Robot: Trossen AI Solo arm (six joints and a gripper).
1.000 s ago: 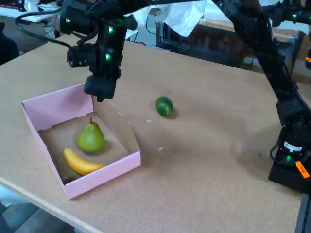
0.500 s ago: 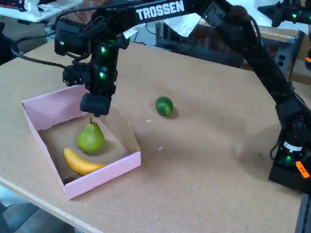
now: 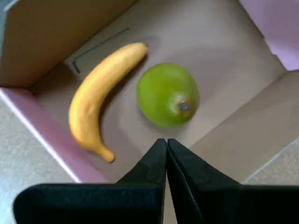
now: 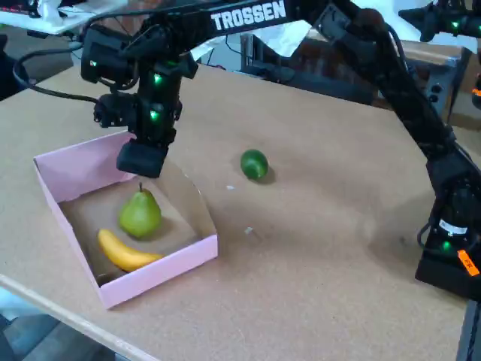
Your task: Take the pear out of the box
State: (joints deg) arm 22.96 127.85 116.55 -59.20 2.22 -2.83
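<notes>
Gripper [image 3: 166,142] fingertips pressed together, empty, poised above pear [image 3: 168,94] without contact, pear upright beside banana [image 3: 100,91] inside pink box [image 4: 56,169], lime [image 4: 254,163] on table outside

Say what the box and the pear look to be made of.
The box: cardboard by the look, matte pink outside, plain brown inside, with folded flap walls. The pear: smooth and faintly glossy, evenly yellow-green; real fruit or plastic replica, the pictures cannot settle which.
</notes>
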